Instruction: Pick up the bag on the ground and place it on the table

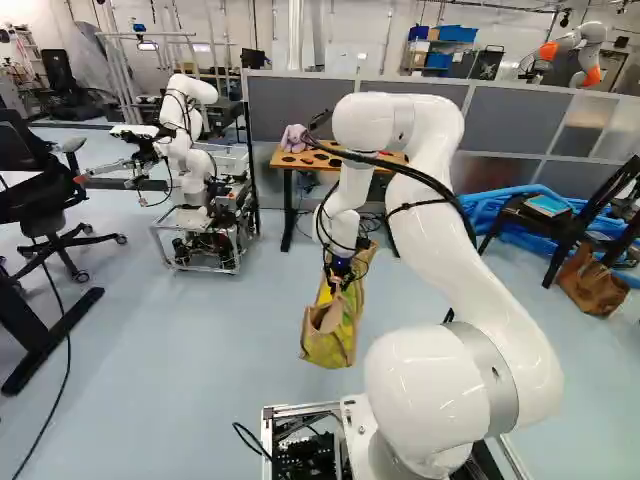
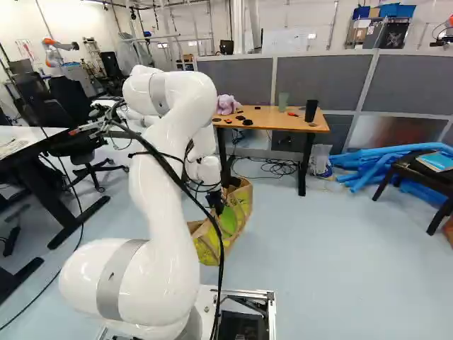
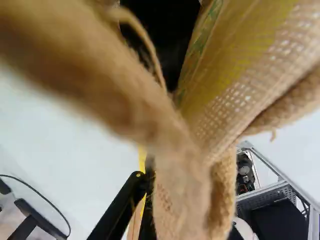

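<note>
Coarse jute bag at the pincer, wooden table beyond

My pincer (image 1: 337, 283) is down at the top of the jute bag (image 1: 328, 348), in the middle of the left base view. I can't tell whether it is open or closed, since folds of cloth cover much of it in the wrist view. Up close the weave is coarse and tan, with loose threads, a fuzzy bunched fold, and smoother yellow and green print over a grid-like mesh. The bag gapes, tall and soft-sided; I can't tell if its bottom touches the floor (image 2: 325, 248).

The table (image 2: 283, 126) stands beyond it, upper middle of the right base view: a flat, straight-edged wooden top on dark legs. A purple plush toy (image 2: 227, 105) sits at its left end, a green cup (image 2: 283, 100) toward the back and a black container (image 2: 311, 110) near the right end. Gray partition panels (image 2: 322, 83) rise close behind.

For moving, I see smooth pale-blue floor stretching right of the bag, as far as the round blue tubes (image 2: 368, 168) and black stool. Loose cables (image 2: 279, 167) curl under the table. At the upper left of the left base view, another robot (image 1: 185, 140) stands on a metal-framed cart.
</note>
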Available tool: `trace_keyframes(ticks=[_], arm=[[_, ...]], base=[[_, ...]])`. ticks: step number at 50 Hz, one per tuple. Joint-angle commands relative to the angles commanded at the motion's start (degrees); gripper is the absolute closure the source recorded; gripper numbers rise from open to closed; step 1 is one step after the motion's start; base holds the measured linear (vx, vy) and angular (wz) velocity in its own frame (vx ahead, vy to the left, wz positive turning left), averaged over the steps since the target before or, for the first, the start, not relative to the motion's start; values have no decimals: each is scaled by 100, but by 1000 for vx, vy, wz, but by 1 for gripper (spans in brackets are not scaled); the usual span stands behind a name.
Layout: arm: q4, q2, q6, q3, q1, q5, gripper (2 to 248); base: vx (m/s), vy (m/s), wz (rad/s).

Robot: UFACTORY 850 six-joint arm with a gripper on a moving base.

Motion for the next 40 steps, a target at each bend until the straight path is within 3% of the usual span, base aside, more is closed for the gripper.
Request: trace_keyframes(ticks=[40], arm=[[-559,856,0,395,-116,0,228]], base=[[0,0,0]])
